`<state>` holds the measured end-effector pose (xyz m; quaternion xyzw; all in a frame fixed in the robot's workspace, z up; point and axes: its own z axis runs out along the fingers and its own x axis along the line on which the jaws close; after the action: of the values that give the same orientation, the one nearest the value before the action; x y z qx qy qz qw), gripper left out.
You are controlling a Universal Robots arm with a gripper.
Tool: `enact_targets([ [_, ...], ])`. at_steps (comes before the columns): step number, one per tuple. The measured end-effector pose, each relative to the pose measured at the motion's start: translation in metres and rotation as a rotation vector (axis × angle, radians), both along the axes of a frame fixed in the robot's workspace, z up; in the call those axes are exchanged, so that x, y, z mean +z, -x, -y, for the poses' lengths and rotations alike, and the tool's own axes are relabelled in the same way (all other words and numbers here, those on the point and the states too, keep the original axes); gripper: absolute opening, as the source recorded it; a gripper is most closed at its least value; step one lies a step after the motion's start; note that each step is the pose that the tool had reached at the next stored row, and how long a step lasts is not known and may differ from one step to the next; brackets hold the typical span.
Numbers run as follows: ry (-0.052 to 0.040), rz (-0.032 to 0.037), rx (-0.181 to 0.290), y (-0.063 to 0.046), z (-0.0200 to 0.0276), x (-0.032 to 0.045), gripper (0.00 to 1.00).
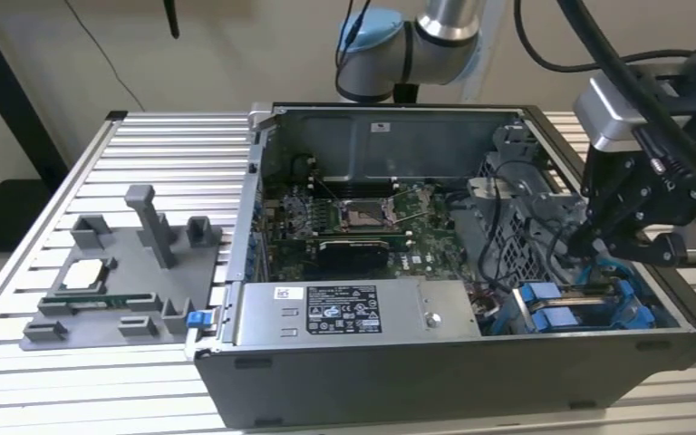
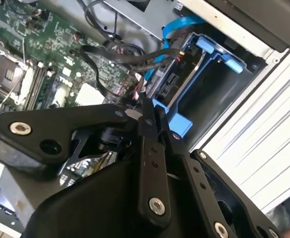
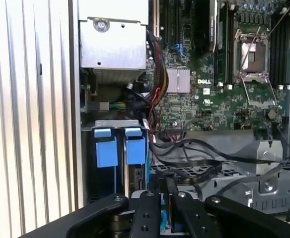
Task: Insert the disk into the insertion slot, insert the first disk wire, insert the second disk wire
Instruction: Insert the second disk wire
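Observation:
The disk (image 2: 177, 82) sits on edge in its blue carrier (image 2: 182, 124) inside the insertion slot (image 2: 219, 94), at the case's front corner on the exterior view's right. Two blue carrier tabs (image 3: 105, 148) mark the slot's mouth in the first wrist view. My gripper (image 2: 147, 106) hangs just beside the disk's connector edge, with its fingers pressed together. A black disk wire (image 2: 103, 84) loops from the motherboard side and ends at the fingertips. A blue wire (image 2: 182, 25) runs past the disk. In the exterior view the gripper (image 1: 584, 243) is low inside the case above the blue carrier (image 1: 560, 308).
The motherboard (image 1: 348, 213) with its open CPU socket fills the case floor. A grey labelled power-supply box (image 1: 348, 313) lies along the front wall. Loose black cables (image 3: 194, 158) cross a perforated metal cage beside the slot. A grey fixture (image 1: 119, 290) stands on the slatted table outside.

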<state>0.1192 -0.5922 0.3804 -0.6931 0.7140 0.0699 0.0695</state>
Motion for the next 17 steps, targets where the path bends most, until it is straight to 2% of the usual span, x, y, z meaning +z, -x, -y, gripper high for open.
enact_targets([
  [2, 0.022, 0.0003, 0.005, 0.0001, 0.0, 0.0, 0.0],
  [3, 0.0358, 0.0006, 0.008, 0.0001, 0.0, 0.0, 0.0],
  [6, 0.0862, 0.0039, 0.016, 0.0005, 0.0001, 0.0, 0.0],
  [8, 0.1131, 0.0059, 0.021, 0.0006, 0.0, -0.0003, 0.0],
  [9, 0.1194, 0.0058, 0.021, 0.0006, 0.0, -0.0004, 0.0],
  [12, 0.1208, 0.0097, 0.021, 0.0006, -0.0003, -0.0034, 0.0],
  [17, 0.1274, 0.0199, 0.02, 0.0006, -0.0042, -0.0098, 0.0],
])
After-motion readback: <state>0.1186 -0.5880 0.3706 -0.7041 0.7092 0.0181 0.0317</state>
